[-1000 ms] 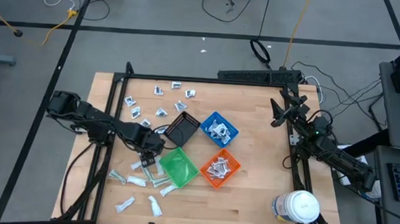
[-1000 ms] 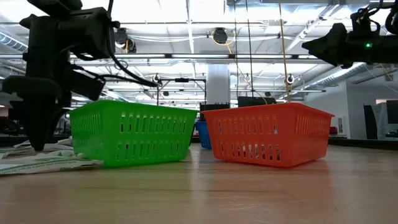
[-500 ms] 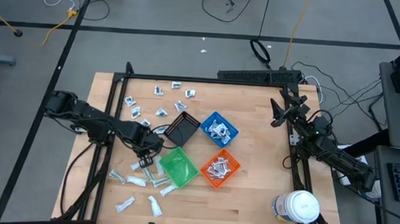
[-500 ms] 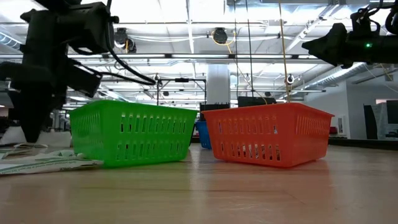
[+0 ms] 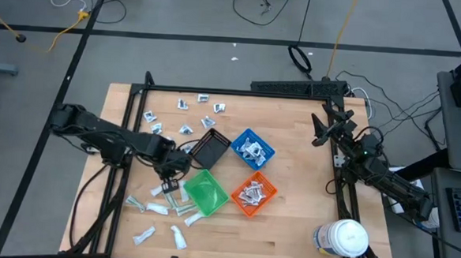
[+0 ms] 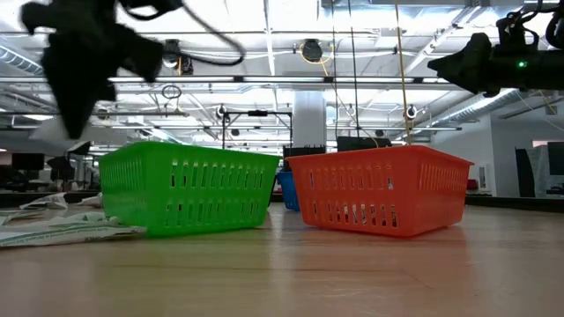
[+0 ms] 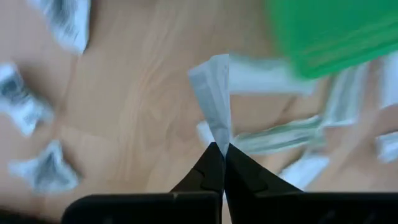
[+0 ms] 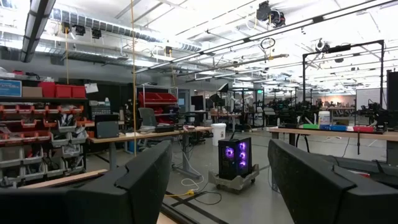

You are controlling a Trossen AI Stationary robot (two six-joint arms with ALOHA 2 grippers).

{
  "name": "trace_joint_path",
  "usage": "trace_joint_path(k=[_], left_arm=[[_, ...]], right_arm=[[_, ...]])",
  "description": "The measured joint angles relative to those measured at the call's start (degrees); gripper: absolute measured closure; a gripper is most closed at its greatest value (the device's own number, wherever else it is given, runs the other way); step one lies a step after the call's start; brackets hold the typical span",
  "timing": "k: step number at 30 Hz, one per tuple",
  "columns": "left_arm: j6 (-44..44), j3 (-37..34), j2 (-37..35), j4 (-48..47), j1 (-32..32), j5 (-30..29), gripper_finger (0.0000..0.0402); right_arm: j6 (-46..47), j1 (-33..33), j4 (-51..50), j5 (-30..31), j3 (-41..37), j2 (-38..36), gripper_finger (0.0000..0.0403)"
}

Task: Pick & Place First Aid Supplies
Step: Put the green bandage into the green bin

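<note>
My left gripper [image 5: 169, 181] hangs above the table just left of the green bin [image 5: 205, 192]. It is shut on a small white flat packet [image 7: 213, 93], which also shows in the low view [image 6: 51, 132]. More white and silvery packets lie on the table near the green bin [image 5: 159, 210] and at the far left [image 5: 185, 115]. The blue bin [image 5: 251, 148] and orange bin [image 5: 252, 192] hold packets. My right gripper [image 8: 217, 180] is open and empty, raised at the table's far right [image 5: 319, 130]. My left gripper pinches the packet by one narrow end [image 7: 219, 138] between its two fingertips [image 7: 208, 165]. The fingers come from above, pointing down. The packet is lifted clear of the table and sticks out beyond the fingertips, slightly folded.
A black bin [image 5: 210, 150] stands next to the blue one. A large white round jar [image 5: 342, 237] stands at the near right corner. Bare wood lies between the bins and the right arm.
My left gripper has risen from the table top beside the green bin, going from part open to shut, and has lifted the white packet clear of the table to about the height of the bin's rim.
</note>
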Motion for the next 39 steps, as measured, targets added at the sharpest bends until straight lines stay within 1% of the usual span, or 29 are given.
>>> trace_joint_path(k=[4, 12, 16, 24, 28, 32, 34, 36, 39], left_arm=[[2.3, 6.7, 4.3, -0.6, 0.2, -0.6, 0.0400], [6.0, 19.5, 16.0, -4.5, -0.3, -0.1, 0.0400], [5.9, 23.2, 19.2, -4.6, -1.4, -0.2, 0.0401], [4.3, 23.4, 24.4, 0.6, -5.0, -0.6, 0.0401], [4.4, 23.4, 27.0, 2.7, -5.9, -2.0, 0.0401], [4.4, 23.4, 28.1, 3.0, -5.9, -1.7, 0.0397], [4.4, 23.4, 28.1, 3.1, -5.9, -1.6, 0.0389], [3.7, 23.4, 28.1, 3.2, -6.0, -3.2, 0.0374], [3.6, 23.4, 28.1, 3.2, -6.0, -4.3, 0.0336]], right_arm=[[0.0, 0.0, 0.0, 0.0, 0.0, 0.0, 0.0140], [0.0, 0.0, 0.0, 0.0, 0.0, 0.0, 0.0140], [0.0, 0.0, 0.0, 0.0, 0.0, 0.0, 0.0140], [0.0, 0.0, 0.0, 0.0, 0.0, 0.0, 0.0140], [0.0, 0.0, 0.0, 0.0, 0.0, 0.0, 0.0140], [0.0, 0.0, 0.0, 0.0, 0.0, 0.0, 0.0140], [0.0, 0.0, 0.0, 0.0, 0.0, 0.0, 0.0140], [0.0, 0.0, 0.0, 0.0, 0.0, 0.0, 0.0140], [0.0, 0.0, 0.0, 0.0, 0.0, 0.0, 0.0140]])
